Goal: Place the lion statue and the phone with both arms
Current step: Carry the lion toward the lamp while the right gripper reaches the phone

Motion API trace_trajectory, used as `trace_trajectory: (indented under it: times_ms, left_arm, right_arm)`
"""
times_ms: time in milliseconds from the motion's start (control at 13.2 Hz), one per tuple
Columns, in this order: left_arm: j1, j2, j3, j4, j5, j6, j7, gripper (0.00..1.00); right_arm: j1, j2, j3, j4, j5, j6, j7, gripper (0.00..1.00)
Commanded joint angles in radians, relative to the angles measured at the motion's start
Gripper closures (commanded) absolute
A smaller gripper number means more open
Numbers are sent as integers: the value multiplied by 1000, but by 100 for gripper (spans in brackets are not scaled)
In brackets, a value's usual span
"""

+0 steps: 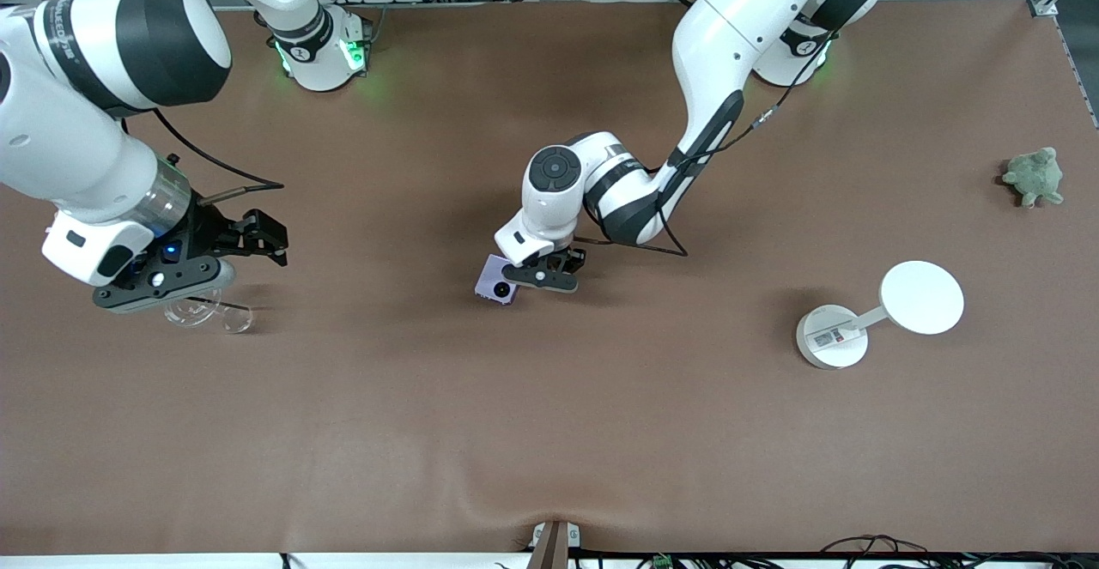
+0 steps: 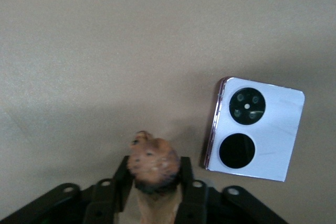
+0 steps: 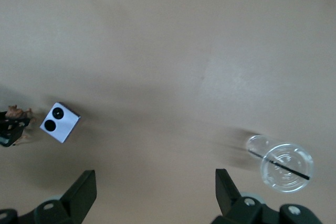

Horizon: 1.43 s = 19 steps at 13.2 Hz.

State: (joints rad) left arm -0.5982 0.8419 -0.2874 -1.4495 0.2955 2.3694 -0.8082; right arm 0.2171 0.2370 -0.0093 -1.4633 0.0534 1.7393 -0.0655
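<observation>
The step in hand appears to be picking the lion statue (image 2: 152, 166) up from the desk (image 1: 549, 432) beside the phone (image 1: 496, 283). To do it well, close the left gripper (image 1: 544, 275) firmly on the figurine, then lift it straight up off the desk, and keep a gap to the phone so that neither the fingers nor the statue nudges it. Lift only once the fingers hold the figurine firmly, and keep them closed while carrying it. The left gripper is closing on the lion statue; in the left wrist view the reddish-brown head of the figurine stands up between the two black fingers (image 2: 191, 198). The phone lies flat on the desk near its middle, with its two round camera circles facing up, just beside the left gripper on the side toward the right arm's end of the desk, and apart from the statue. The right gripper (image 3: 155, 192) hangs with its fingers spread wide and holds nothing. It is over the right arm's end of the desk, above a clear plastic cup (image 3: 286, 166) that lies there, and well apart from the phone; this arm appears to wait.
</observation>
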Motion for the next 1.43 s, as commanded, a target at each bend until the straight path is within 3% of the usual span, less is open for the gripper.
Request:
trace_trajectory:
  times_ms: [0, 226, 453, 755, 1057, 1358]
  left_arm:
    - [-8, -4, 8, 20, 63, -4, 7, 100]
    - [26, -65, 8, 20, 74, -89, 9, 100]
    - [125, -182, -7, 9, 60, -241, 17, 100]
    - [299, -270, -50, -51, 8, -268, 148, 100]
    - [568, -285, -165, -130, -2, -266, 335, 100]
    - [686, -248, -168, -181, 10, -237, 425, 100]
  right_arm:
    - [8, 18, -5, 24, 28, -24, 7, 0]
    - [59, 70, -5, 23, 25, -20, 9, 0]
    - [129, 151, -5, 37, 20, -12, 30, 0]
    - [189, 218, -5, 46, 29, 17, 313, 0]
    - [248, 307, -5, 61, 26, 78, 605, 0]
    - [252, 389, -5, 72, 89, 169, 697, 0]
